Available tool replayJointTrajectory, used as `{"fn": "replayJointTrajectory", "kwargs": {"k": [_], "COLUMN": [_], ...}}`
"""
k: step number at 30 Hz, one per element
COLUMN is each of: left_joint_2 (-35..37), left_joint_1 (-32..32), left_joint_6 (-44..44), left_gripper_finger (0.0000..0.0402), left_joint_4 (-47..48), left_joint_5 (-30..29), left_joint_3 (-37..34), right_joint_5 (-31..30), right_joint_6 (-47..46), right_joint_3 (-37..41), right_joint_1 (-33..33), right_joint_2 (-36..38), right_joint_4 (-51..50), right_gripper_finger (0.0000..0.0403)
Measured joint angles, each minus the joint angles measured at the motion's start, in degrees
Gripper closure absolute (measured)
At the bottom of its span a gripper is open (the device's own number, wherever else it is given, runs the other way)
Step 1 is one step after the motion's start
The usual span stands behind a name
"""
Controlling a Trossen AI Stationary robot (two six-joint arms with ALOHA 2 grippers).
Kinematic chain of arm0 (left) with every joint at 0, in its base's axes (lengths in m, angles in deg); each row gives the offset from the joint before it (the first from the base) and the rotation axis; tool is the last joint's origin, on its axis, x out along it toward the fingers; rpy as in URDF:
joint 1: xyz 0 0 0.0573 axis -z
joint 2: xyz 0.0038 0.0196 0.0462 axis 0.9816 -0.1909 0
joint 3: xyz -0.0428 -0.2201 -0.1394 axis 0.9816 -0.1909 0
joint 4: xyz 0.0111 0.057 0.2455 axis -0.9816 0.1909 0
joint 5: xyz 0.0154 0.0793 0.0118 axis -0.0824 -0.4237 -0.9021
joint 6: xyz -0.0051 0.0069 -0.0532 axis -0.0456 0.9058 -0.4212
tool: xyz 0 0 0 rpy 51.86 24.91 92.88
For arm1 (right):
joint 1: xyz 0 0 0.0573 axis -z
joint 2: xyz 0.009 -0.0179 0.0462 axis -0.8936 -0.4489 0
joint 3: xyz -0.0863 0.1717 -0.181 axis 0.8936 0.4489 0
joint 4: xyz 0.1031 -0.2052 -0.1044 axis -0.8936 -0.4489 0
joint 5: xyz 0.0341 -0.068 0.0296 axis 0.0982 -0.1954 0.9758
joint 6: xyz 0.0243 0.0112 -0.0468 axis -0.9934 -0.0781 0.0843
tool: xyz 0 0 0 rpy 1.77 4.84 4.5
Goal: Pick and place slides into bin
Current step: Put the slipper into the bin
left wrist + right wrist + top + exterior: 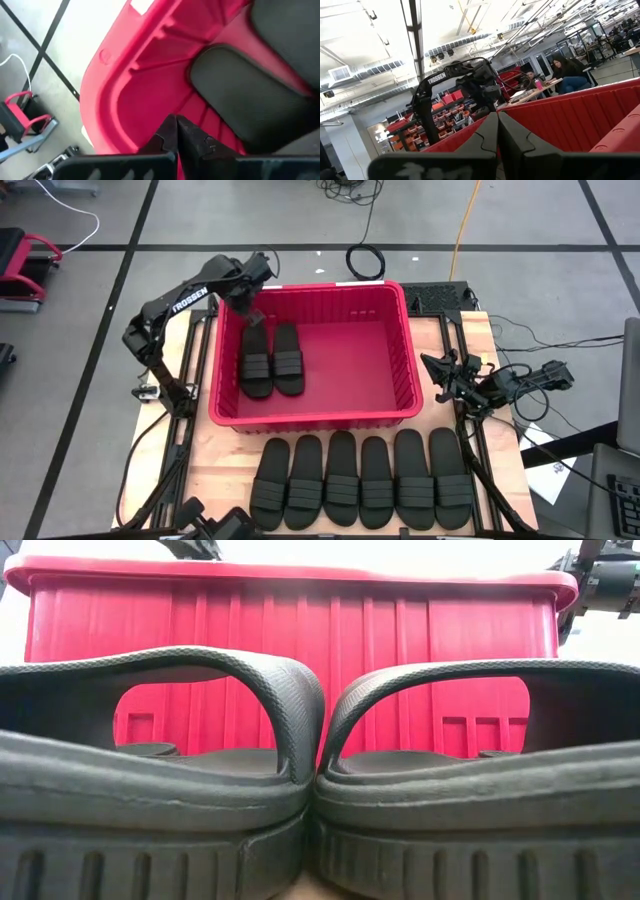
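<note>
The red bin (312, 418) stands at the middle of the table. Two black slides (272, 362) lie side by side on its floor near its left wall, soles down. Several more slides (360, 480) lie in a row along the table's near edge; two of them fill the low view (160, 760). My left gripper (252, 313) hangs shut and empty over the bin's far left corner, pointing steeply down just beyond the heel end of a slide (250, 95). My right gripper (441, 376) waits shut and empty beside the bin's right wall.
A coiled black cable (366, 262) lies on the floor beyond the bin, and a red cart (25, 270) stands far left. Bare wood (480, 330) shows right of the bin. People sit at a desk (565, 75) far off in the room.
</note>
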Motion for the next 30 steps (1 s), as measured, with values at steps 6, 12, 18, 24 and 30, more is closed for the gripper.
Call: {"fn": "replayJointTrajectory", "kwargs": {"k": [6, 12, 18, 24, 30], "left_joint_2": [1.1, 11.6, 29.0, 45.6, 59.2], "left_joint_1": [-1.9, -1.7, -1.5, 1.3, 5.3], "left_joint_6": [5.7, 10.9, 18.9, 9.7, -0.3], "left_gripper_finger": [0.0401, 0.0401, 0.0402, 0.0402, 0.0402], "left_joint_4": [-0.7, -6.9, -23.3, -42.9, -52.4], "left_joint_5": [6.7, 23.1, 54.3, 60.8, 62.8], "left_joint_3": [-0.8, -0.8, -5.2, -22.6, -42.1], "right_joint_5": [0.0, 0.0, 0.0, 0.0, 0.0], "right_joint_6": [0.0, 2.7, 8.7, 10.5, 10.5], "right_joint_3": [0.0, 0.0, 0.0, 0.0, 0.0], "right_joint_1": [0.0, 0.0, 0.0, 0.0, 0.0], "right_joint_2": [0.0, 0.0, 0.0, 0.0, 0.0], "right_joint_4": [0.0, 3.2, 8.9, 10.3, 10.3], "right_gripper_finger": [0.0403, 0.0403, 0.0403, 0.0403, 0.0403]}}
